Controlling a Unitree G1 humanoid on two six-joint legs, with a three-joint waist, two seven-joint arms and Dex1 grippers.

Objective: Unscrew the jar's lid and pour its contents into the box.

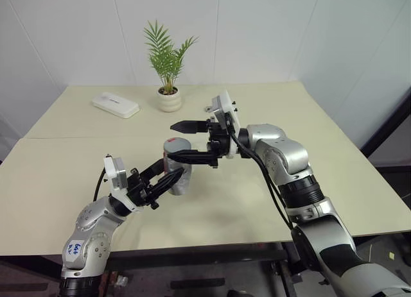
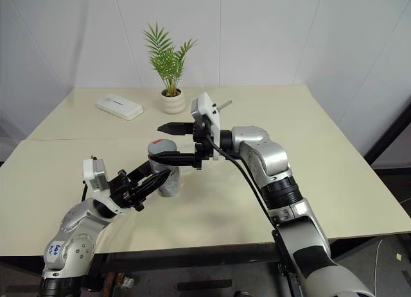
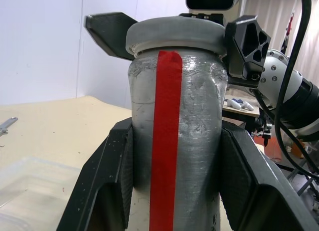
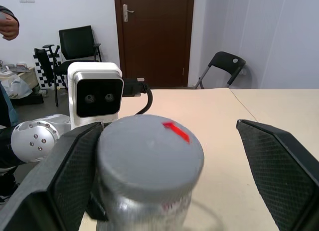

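The jar [image 1: 179, 176], a grey translucent cylinder with a red vertical stripe [image 3: 164, 141], stands upright above the table, and my left gripper [image 1: 168, 179] is shut on its lower body. The grey lid [image 4: 149, 146], marked with a small red patch, sits on top of it. My right gripper [image 1: 184, 142] is open and level with the lid, one finger [image 4: 65, 181] close beside it and the other finger [image 4: 284, 161] well clear. A corner of the clear box [image 3: 30, 181] lies on the table beyond the jar. The contents are hidden inside the jar.
At the far side of the beige table [image 1: 334, 181] stand a white plant pot [image 1: 169, 99] and a flat white case [image 1: 115, 105]. A small metal tool [image 2: 222, 105] lies behind my right wrist. A person's hand [image 4: 7, 24] shows in the room beyond.
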